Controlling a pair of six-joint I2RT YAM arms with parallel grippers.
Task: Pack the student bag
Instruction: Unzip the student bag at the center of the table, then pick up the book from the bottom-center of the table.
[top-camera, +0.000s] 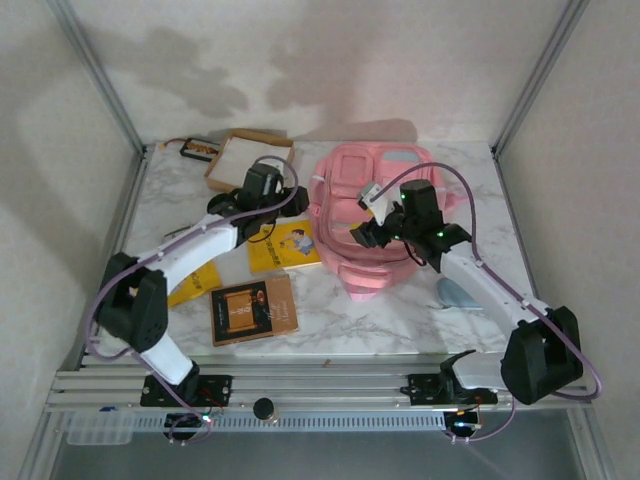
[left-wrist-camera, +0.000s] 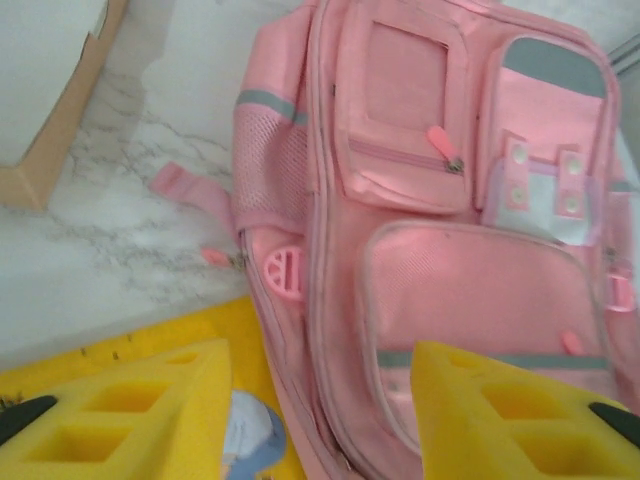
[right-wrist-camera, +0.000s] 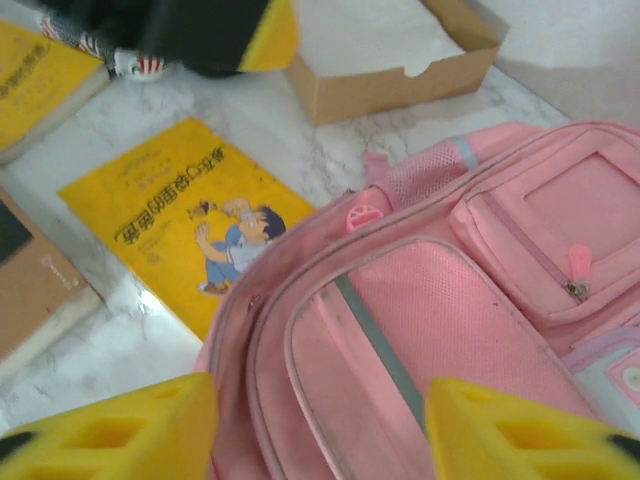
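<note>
The student bag (top-camera: 370, 225) is lying flat on the desk (top-camera: 400, 320), right of centre, front pockets facing up. Every zip I can make out is looking shut.

Both arms are hovering at it. In its wrist view, the left claw (left-wrist-camera: 320, 350) is hanging over the bag's side edge with fingers spread and nothing between them. The right claw (right-wrist-camera: 320, 385) is hanging over a long front panel, likewise released and empty.

The yellow book (right-wrist-camera: 190, 220) is lying just beside the bag on the desk. A brown book (top-camera: 253, 308) is waiting nearer the arm bases, and a cardboard box (top-camera: 248, 158) is sitting at the back.

Judging by that, the step in hand is getting the bag open (nothing appears to be going in until it is). The next move is likely calling for one claw to pin the soft fabric while the other pinches a zip pull and draws it along the seam. The pulls are small, and the fabric may be bunching and sliding under a one-sided tug.
</note>
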